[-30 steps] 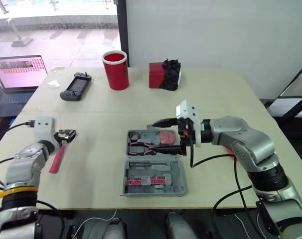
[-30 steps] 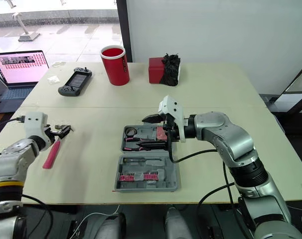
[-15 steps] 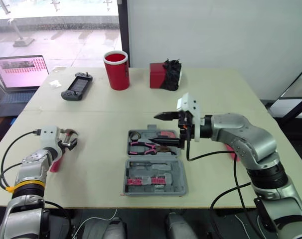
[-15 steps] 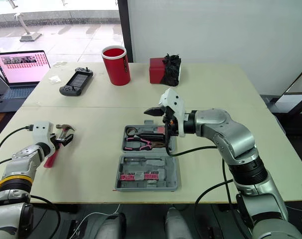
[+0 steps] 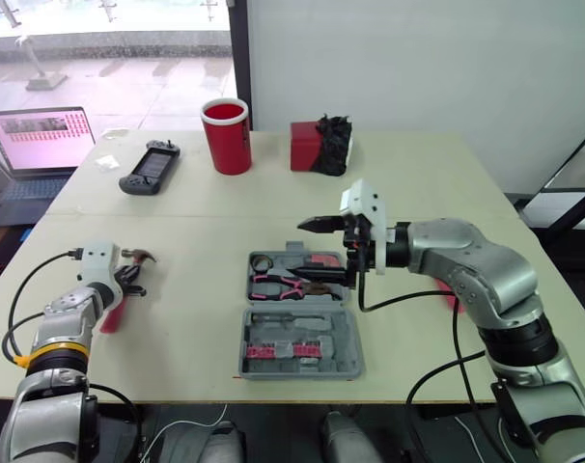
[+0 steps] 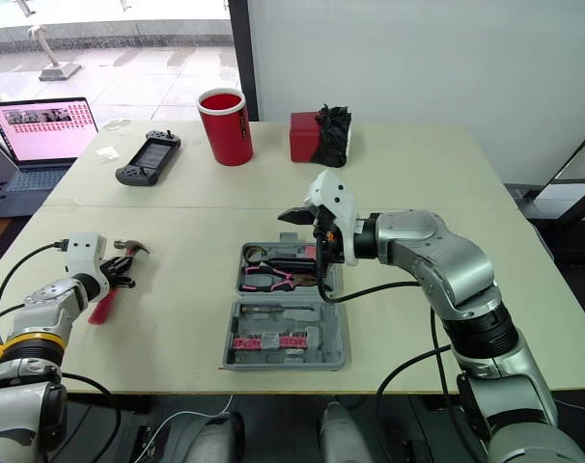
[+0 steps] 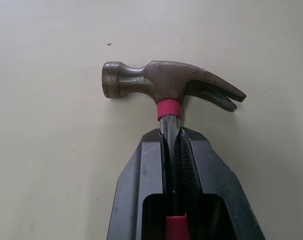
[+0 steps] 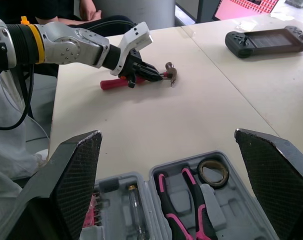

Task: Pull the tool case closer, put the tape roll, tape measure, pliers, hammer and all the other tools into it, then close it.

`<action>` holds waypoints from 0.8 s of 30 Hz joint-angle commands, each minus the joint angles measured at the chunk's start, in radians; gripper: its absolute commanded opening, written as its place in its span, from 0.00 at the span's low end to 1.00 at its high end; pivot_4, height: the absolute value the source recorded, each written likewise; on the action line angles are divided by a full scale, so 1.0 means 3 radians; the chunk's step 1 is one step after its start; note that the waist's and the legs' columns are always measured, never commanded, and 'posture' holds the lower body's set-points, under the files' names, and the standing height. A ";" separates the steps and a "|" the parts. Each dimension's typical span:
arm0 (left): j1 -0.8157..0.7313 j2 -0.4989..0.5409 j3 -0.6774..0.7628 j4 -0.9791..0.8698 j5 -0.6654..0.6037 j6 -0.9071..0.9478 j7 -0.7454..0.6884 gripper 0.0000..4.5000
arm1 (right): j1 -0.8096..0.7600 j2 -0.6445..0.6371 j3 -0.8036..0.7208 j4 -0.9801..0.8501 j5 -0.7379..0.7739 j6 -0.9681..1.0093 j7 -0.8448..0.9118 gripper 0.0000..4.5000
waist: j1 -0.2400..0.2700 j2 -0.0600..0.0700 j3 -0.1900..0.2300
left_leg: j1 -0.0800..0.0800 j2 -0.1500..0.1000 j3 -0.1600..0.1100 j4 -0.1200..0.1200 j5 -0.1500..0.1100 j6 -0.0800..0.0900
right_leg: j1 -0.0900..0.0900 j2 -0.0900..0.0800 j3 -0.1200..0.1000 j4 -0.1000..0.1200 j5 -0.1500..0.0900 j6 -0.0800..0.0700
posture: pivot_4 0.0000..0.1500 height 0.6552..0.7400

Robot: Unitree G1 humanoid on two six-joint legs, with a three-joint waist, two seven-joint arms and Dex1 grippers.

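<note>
While left end effector (image 7: 171, 139) clamps one hammer (image 7: 166, 86), right end effector (image 5: 326, 253) gapes over one tool case (image 5: 349, 340) — one pliers (image 5: 283, 283) inside.

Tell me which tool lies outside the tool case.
The hammer, clamped at its neck by the left gripper, apart from the case; the pliers and tape roll lie inside it.

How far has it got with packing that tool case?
Partway. The tape roll and pliers already lie in the open case. The left tool is shut on the hammer, off to the case's side; the right tool hangs open over the case. Left: hammer in, lid closed.
</note>
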 commanded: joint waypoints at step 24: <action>-0.0772 0.0606 -0.2063 -0.3178 -0.0079 0.2055 -0.2376 0.01 | 0.0835 -0.1197 -0.0576 -0.0368 -0.0042 -0.0175 0.0441 1.00 | 0.0018 0.0006 0.0007 | -0.0008 -0.0001 0.0001 0.0001 0.0000 0.0000 | -0.0002 0.0000 0.0001 -0.0006 -0.0005 0.0004 | 1.00 0.85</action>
